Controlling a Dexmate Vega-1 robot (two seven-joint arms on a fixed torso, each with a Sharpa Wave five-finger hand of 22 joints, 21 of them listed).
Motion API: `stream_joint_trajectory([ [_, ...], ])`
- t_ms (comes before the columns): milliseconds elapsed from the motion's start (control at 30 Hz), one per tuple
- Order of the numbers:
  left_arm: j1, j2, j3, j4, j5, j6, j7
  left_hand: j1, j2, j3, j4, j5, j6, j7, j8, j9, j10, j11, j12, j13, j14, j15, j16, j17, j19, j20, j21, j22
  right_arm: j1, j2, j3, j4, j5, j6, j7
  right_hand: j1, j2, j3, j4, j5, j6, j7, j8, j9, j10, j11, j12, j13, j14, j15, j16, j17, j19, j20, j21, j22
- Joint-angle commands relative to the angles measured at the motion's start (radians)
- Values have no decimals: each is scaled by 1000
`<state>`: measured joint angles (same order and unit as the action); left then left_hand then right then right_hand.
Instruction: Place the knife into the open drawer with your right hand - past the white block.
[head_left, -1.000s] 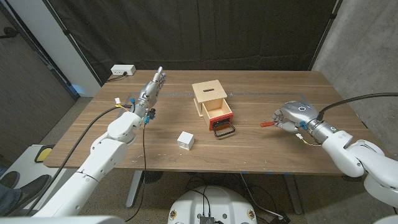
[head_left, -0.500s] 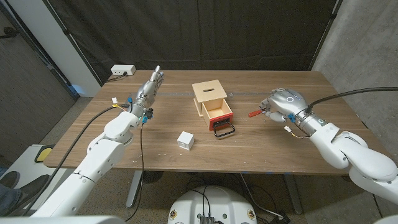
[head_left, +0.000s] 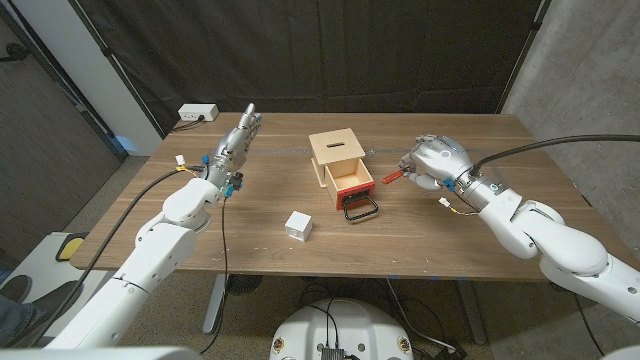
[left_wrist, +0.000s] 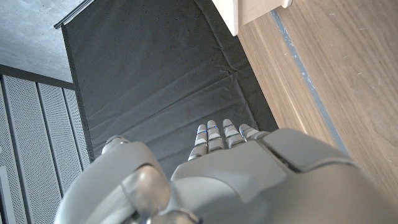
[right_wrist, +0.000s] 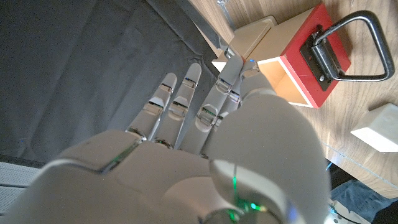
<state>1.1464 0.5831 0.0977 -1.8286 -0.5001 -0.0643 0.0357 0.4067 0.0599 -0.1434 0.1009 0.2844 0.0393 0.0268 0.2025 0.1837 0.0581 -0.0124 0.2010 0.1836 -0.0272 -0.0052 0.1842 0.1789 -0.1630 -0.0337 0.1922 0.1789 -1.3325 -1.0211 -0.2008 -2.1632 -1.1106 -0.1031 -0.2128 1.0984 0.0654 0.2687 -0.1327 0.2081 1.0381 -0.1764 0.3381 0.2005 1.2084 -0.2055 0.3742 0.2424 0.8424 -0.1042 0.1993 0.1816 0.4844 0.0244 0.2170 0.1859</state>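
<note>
Knife: only a short red stub shows, poking out of my right hand, which grasps it just right of the open drawer of the small wooden box. The drawer has a red front and a black wire handle. Compared with a second ago, my right hand has carried the knife from far right of the drawer to right beside it. My left hand, well left of the drawer, has its fingers straight and holds nothing. The white block sits on the desk nearer me than the drawer.

Head view high over the table; 2 close, inverted wrist views, drawer shared.
</note>
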Motion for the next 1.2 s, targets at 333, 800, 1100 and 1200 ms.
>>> stream_joint_trajectory([
  [333, -19, 11, -18, 50, -23, -39, -52, 3, 5, -9, 0, -4, 2, -2, -4, 4, -5, 0, 0, 4, -9, -5, 1, 2, -33, -13, 4, 5, 256, 97, -240, 114, -132, 19, 29, 7, -4, 6, -4, -5, 75, -40, 16, 39, 16, -2, 7, 1, 20, -108, -3, 0, 3, 12, 0, 2],
  [800, -40, 18, -21, 99, -46, -53, -93, 3, 6, -12, 0, -5, 2, -1, -4, 4, -6, -4, 0, 4, -10, -6, 1, 2, -34, -13, 5, 5, 354, 191, -339, 170, -201, -31, 36, 3, -9, 8, -5, -10, 81, -40, 18, 35, 21, -3, 3, -4, 37, -103, -1, -1, 4, 19, 0, 2],
  [1100, -72, 23, -19, 149, -59, -76, -135, 4, 7, -15, 0, -5, 1, -2, -4, 4, -6, -1, 0, 4, -10, -5, 2, 2, -35, -12, 6, 5, 401, 271, -408, 225, -283, -91, -24, -3, -17, 11, -7, -19, 89, -42, 19, 28, 29, -5, -4, -14, 37, -101, -8, -3, -30, 15, -13, 3],
  [1200, -84, 25, -17, 162, -62, -81, -148, 5, 7, -16, 0, -5, 1, -1, -4, 4, -7, -3, 0, 4, -10, -5, 2, 2, -35, -12, 6, 5, 421, 290, -425, 253, -296, -100, -57, -1, -15, 14, -7, -19, 90, -41, 19, 27, 32, -4, -4, -13, 34, -104, -9, -2, -38, 15, -16, 3],
])
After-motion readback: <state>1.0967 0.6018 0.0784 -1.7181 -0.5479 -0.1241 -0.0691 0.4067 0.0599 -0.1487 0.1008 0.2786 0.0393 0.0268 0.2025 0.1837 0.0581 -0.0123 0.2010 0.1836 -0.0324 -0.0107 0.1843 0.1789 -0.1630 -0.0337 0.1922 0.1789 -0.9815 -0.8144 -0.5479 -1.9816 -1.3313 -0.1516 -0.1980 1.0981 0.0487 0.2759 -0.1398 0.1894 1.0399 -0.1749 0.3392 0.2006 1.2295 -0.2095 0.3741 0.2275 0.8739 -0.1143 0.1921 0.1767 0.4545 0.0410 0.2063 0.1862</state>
